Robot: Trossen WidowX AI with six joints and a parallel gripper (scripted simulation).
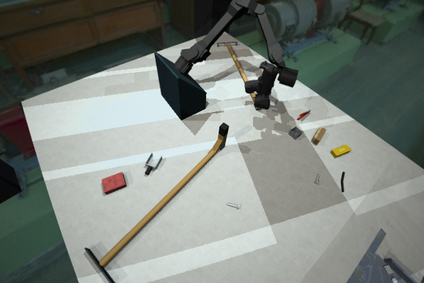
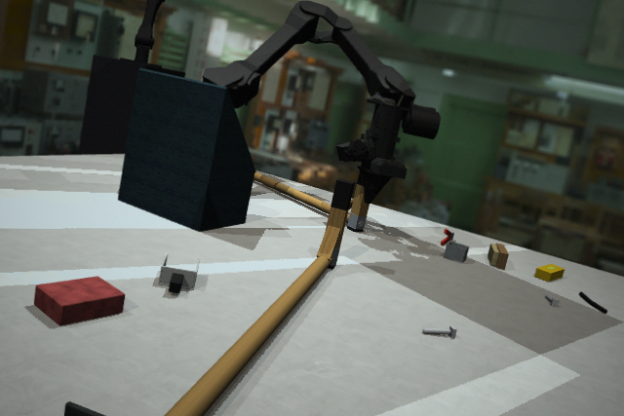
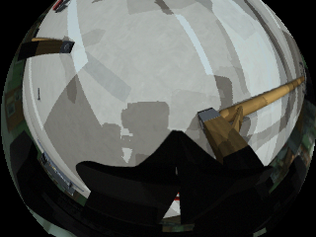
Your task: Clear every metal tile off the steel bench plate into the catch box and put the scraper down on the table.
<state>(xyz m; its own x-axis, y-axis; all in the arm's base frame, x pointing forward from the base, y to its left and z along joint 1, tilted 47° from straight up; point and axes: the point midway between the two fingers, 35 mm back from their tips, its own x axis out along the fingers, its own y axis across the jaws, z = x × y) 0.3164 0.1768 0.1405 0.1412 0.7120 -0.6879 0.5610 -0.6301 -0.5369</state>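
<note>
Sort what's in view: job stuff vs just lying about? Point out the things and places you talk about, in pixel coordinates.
Job:
- rake-headed pole, likely the scraper
- tiles, bench plate, catch box: can't make out

Lying about, likely:
- black-bladed pole
- red block (image 1: 114, 183) (image 2: 78, 303)
- yellow block (image 1: 340, 150) (image 2: 548, 273)
- wooden block (image 1: 318, 136) (image 2: 497, 256)
- grey block (image 1: 295, 132) (image 2: 455, 252)
- two bolts (image 1: 234, 205) (image 2: 438, 331) (image 3: 39, 94)
- black rod (image 1: 342, 181) (image 2: 592, 302)

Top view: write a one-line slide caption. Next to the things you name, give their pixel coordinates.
A jointed black arm (image 1: 240, 0) reaches over a pale table (image 1: 112, 109), where a wooden-handled tool (image 1: 164, 202) lies between a red block (image 1: 114, 183) and a bolt (image 1: 234, 205).
</note>
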